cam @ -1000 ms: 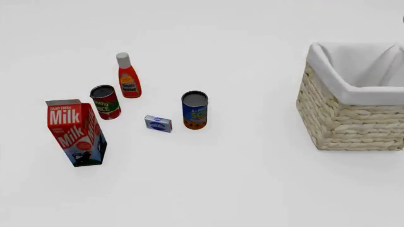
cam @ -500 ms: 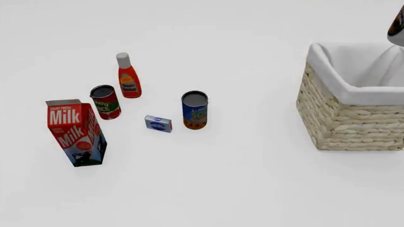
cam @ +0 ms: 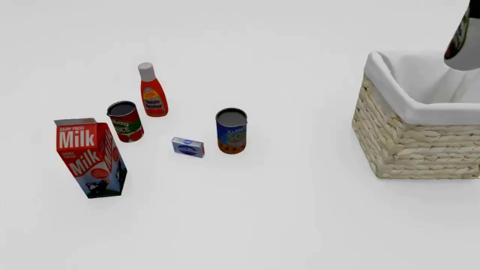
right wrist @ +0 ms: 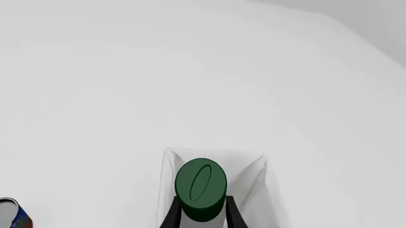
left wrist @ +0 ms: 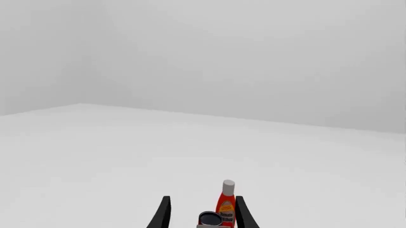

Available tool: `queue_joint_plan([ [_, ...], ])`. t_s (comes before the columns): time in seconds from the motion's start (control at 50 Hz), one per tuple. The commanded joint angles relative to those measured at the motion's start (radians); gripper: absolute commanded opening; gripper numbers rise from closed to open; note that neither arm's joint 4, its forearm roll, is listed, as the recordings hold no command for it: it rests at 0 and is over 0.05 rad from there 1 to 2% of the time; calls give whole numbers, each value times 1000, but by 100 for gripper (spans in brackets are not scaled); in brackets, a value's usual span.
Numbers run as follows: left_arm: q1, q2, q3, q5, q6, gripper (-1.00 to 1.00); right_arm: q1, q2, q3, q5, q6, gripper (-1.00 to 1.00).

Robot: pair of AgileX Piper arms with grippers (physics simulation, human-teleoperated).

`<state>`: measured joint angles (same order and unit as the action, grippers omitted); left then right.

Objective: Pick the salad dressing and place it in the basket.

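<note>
The salad dressing (cam: 462,39) is a white bottle with a dark label; its lower part hangs tilted in the air above the far right of the basket (cam: 417,147), cut off by the picture's edge. In the right wrist view my right gripper (right wrist: 200,211) is shut on the bottle just below its dark green cap (right wrist: 200,187), with the basket's white lining (right wrist: 254,175) beneath. A bit of the right gripper itself shows at the front view's top right corner. My left gripper (left wrist: 203,216) is open and empty and is out of the front view.
On the table's left stand a milk carton (cam: 90,157), a red can (cam: 125,121), an orange bottle with a white cap (cam: 152,91), a blue soup can (cam: 231,130) and a small blue box (cam: 188,147). The left wrist view shows the orange bottle (left wrist: 226,205).
The salad dressing has come into the front view from the right edge and moved left and down over the basket. Nothing on the table has moved.
</note>
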<state>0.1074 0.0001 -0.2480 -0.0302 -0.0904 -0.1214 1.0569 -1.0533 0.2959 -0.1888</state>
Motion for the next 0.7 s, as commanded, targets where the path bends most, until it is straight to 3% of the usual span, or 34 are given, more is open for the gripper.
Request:
queue_joint_plan([
  [0.02, -8, 0, -11, 8, 7, 100, -3, 57, -17, -19, 11, -100],
  [0.38, 1, 0, -19, 13, 8, 100, -35, 128, -29, -42, -9, -100],
  [0.7, 6, 0, -21, 15, 12, 100, -47, 173, -41, -47, 21, -100],
])
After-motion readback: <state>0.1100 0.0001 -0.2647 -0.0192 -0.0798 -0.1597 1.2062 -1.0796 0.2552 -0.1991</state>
